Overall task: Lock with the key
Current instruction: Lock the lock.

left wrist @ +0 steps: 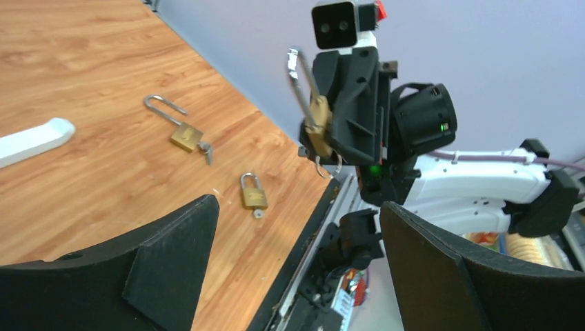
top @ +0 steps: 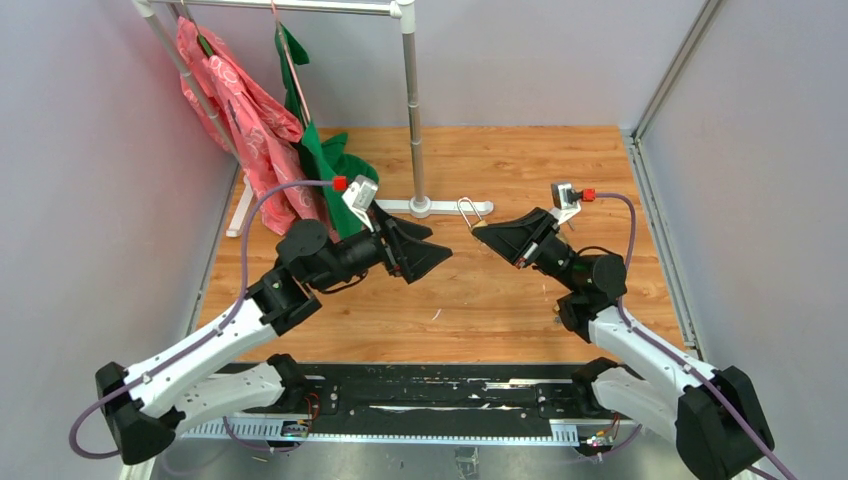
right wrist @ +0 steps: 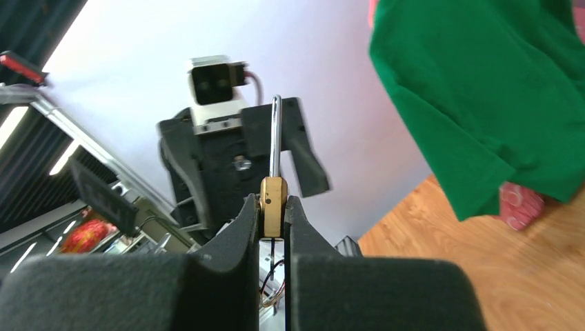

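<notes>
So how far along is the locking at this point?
Done: the right hand has a padlock lifted, clamped by its brass body. In hand: its shackle stands open, and the open, empty left hand faces it. Left: pressing the shackle shut and locking it. Another open padlock lies on the table.

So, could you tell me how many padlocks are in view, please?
3 padlocks: one in the right gripper; two on the table, one open, one shut. Others may be hidden.
</notes>
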Controlling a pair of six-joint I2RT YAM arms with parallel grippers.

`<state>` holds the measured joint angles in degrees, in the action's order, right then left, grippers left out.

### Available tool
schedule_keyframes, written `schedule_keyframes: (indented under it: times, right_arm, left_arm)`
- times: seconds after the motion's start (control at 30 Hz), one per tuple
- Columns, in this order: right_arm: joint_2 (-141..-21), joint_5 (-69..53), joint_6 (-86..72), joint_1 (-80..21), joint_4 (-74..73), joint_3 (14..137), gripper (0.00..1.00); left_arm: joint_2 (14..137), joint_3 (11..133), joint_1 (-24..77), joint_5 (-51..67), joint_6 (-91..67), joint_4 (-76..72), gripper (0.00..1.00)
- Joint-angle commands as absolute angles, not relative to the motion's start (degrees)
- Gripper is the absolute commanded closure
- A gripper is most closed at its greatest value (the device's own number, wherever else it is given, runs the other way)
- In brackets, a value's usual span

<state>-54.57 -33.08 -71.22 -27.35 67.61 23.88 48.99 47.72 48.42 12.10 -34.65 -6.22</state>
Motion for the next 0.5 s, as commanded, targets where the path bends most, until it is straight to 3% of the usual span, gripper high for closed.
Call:
schedule_keyframes:
  times: [0.0, 0.33, 0.47]
  right_arm:
    - [-53.2, -36.1, -73.7, -28.2, 75.8, 24.5, 1.00]
    - [-50.9, -36.8, -70.6, -29.3, 70.3, 25.1, 1.00]
    - [-51.4, -36.9, -70.4, -29.9, 70.5, 25.4, 1.00]
  left_arm:
    - [53.0, 47.4, 48.2, 13.3, -42.1, -19.0, 0.08]
    - [60.2, 49.9, 48.2, 15.0, -46.4, -29.2, 0.19]
    - [63.3, 51.8, 48.3, 17.3, -47.6, -30.7, 0.28]
